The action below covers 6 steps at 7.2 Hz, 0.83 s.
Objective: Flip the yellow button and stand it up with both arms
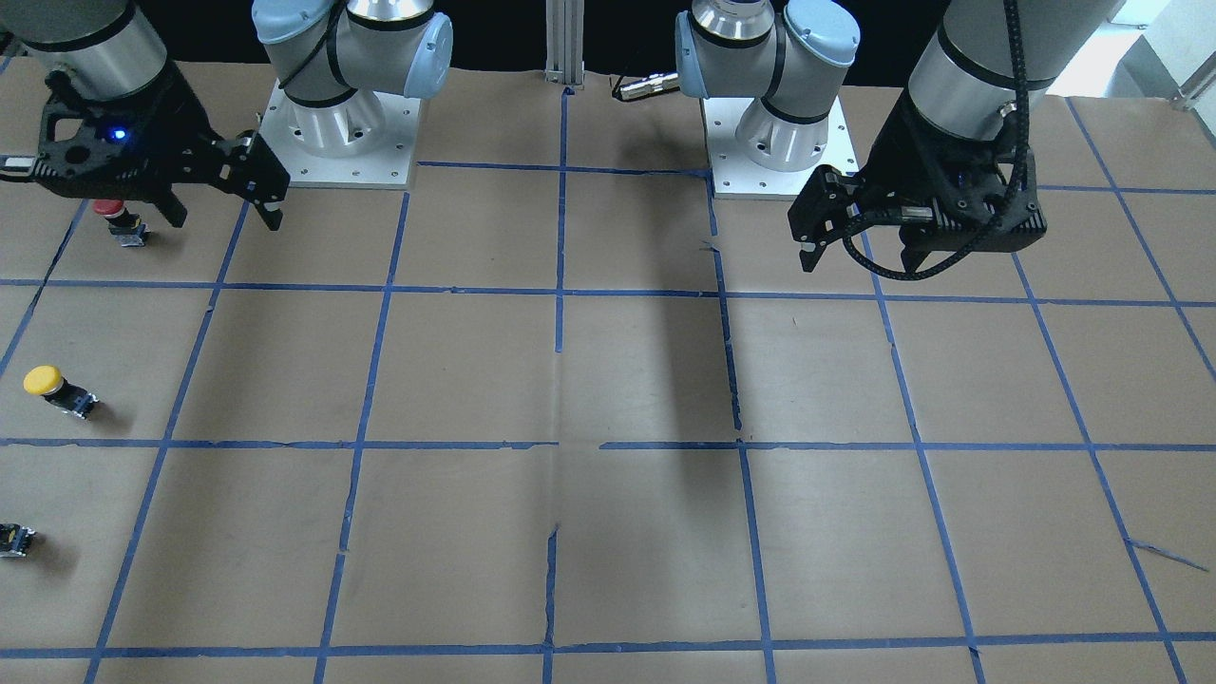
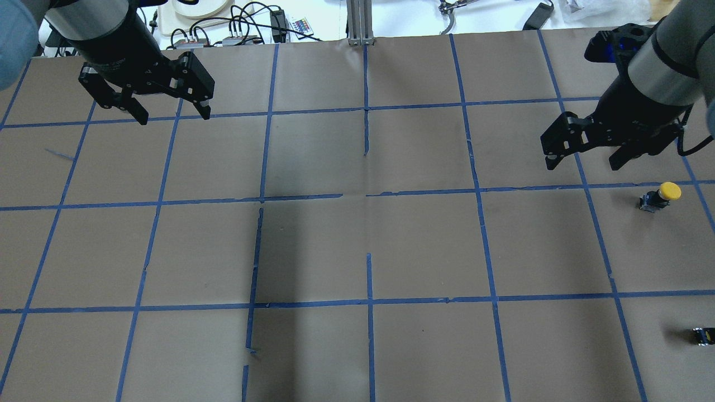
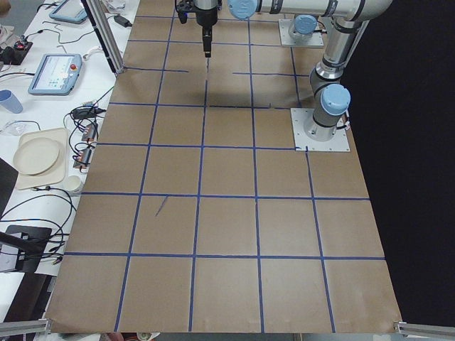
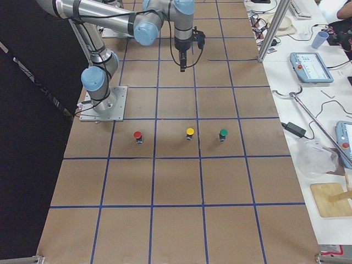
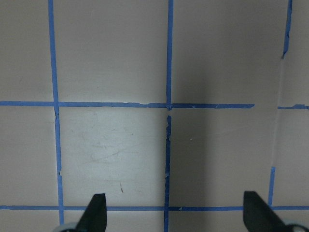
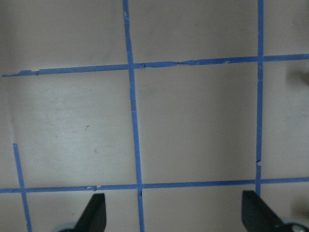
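Note:
The yellow button [image 1: 55, 389] has a round yellow cap on a black and grey body. It stands near the table's end on my right side, and also shows in the overhead view [image 2: 659, 196] and the exterior right view [image 4: 190, 133]. My right gripper [image 1: 226, 220] is open and empty, and hovers above the table apart from the button [image 2: 584, 165]. My left gripper [image 1: 860, 261] is open and empty, high over the other side [image 2: 174, 118]. Both wrist views show spread fingertips [image 5: 96, 212] [image 6: 96, 212] over bare paper.
A red-capped button [image 1: 116, 217] sits partly under my right gripper. A black-grey block [image 1: 14, 540] lies at the view's edge, the body of a green-capped button [image 4: 223, 133]. The arm bases [image 1: 337, 123] [image 1: 788, 142] stand on the brown paper with blue tape lines [image 2: 368, 251].

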Each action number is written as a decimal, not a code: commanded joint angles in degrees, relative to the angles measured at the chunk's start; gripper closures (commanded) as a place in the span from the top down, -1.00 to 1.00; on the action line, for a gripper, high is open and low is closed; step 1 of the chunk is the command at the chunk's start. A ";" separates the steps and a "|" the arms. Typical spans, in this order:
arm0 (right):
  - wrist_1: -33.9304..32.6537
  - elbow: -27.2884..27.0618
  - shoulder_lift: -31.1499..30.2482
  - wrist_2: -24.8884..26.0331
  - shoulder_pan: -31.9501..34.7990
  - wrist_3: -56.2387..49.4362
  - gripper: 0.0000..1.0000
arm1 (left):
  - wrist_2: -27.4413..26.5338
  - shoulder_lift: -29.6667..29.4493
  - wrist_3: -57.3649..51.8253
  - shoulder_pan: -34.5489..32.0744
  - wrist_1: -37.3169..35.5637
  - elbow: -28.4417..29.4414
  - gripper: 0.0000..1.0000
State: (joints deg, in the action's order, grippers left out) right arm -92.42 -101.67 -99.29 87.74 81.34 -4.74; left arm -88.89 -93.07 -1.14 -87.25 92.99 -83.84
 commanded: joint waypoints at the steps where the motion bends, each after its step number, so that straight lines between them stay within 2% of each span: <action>1: 2.15 0.25 -2.84 0.41 7.14 10.51 1.00 | 0.04 0.52 0.00 -0.03 0.17 0.17 0.99; 5: 4.53 -0.11 -4.25 0.68 8.57 10.81 1.00 | -0.05 0.52 0.00 0.06 0.26 0.17 0.99; 6: 4.53 0.24 -4.25 2.85 8.31 10.72 1.00 | -0.05 0.09 0.00 -0.03 0.09 0.17 0.99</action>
State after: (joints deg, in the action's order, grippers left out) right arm -88.01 -101.77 -103.52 88.90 89.78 6.27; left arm -88.94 -92.64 -1.14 -87.22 93.18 -83.70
